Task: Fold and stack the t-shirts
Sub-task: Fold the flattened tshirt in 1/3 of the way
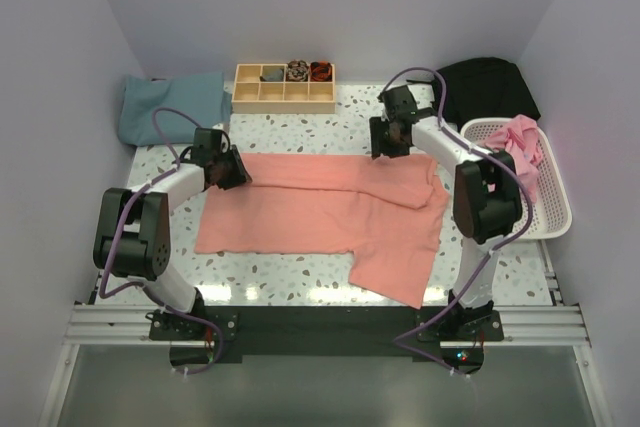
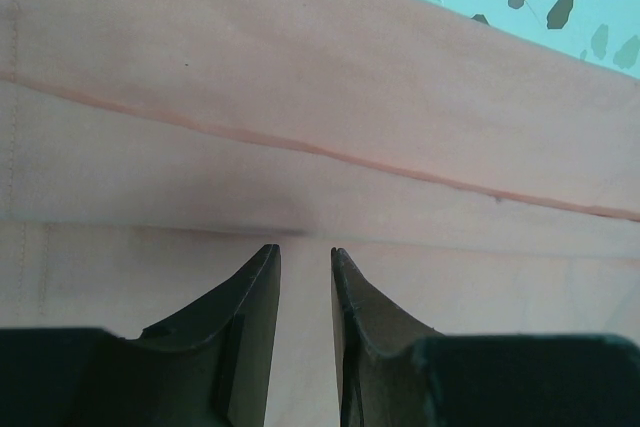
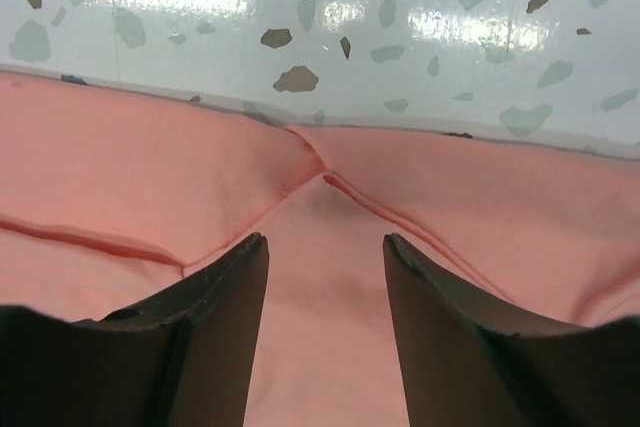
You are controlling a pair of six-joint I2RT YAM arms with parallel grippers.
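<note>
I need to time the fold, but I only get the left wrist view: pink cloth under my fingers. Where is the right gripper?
Observer: The right gripper is over the far right edge of the salmon shirt, with its jaws apart on either side of a small pucker in the cloth.
Operator: Is the shirt lying square?
Observer: No. Its near right part juts out well beyond the rest of the near hem.
Operator: Any other shirt on the table?
Observer: A teal shirt lies in the far left corner, beside the wooden tray.
</note>
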